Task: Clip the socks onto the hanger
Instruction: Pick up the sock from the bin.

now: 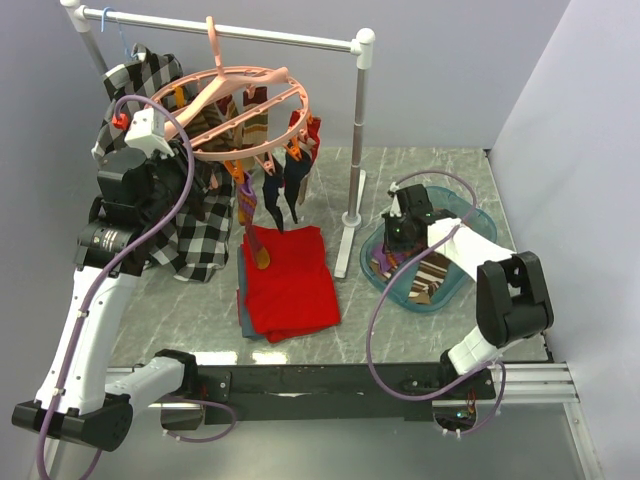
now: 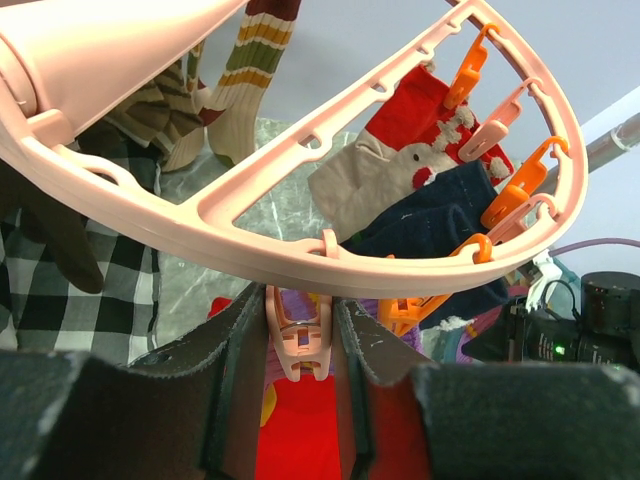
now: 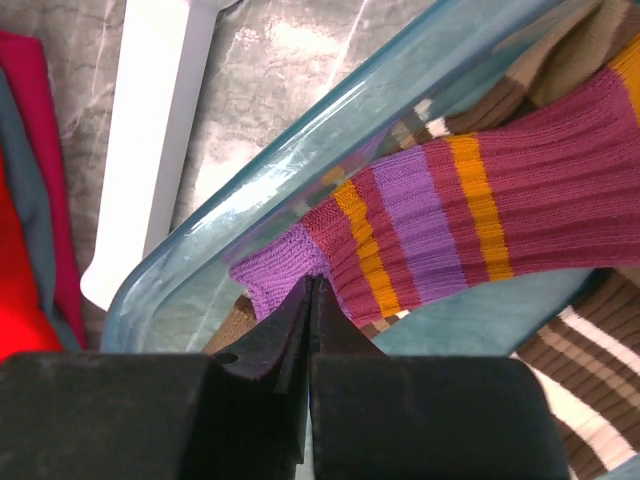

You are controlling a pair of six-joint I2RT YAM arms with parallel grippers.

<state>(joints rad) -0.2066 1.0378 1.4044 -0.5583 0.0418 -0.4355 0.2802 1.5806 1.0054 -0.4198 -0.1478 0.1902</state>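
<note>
The salmon-pink hanger (image 1: 240,110) hangs from the rail with several socks (image 1: 275,180) clipped under it. In the left wrist view its ring (image 2: 260,255) crosses above my left gripper (image 2: 298,335), whose jaws press both sides of a dangling pink clip (image 2: 298,350). A red and grey sock (image 2: 400,170) and a navy sock (image 2: 440,215) hang from orange clips (image 2: 515,190). My right gripper (image 3: 312,290) is down in the basin, shut on the purple cuff of a purple, maroon and orange striped sock (image 3: 450,210). Brown and cream striped socks (image 3: 590,360) lie beside it.
A teal plastic basin (image 1: 470,215) holding loose socks sits at the right. The white rail stand (image 1: 355,150) rises between basin and hanger, its foot (image 3: 150,130) next to the basin rim (image 3: 330,150). A folded red cloth (image 1: 290,280) lies under the hanger; a checked shirt (image 1: 195,240) hangs at left.
</note>
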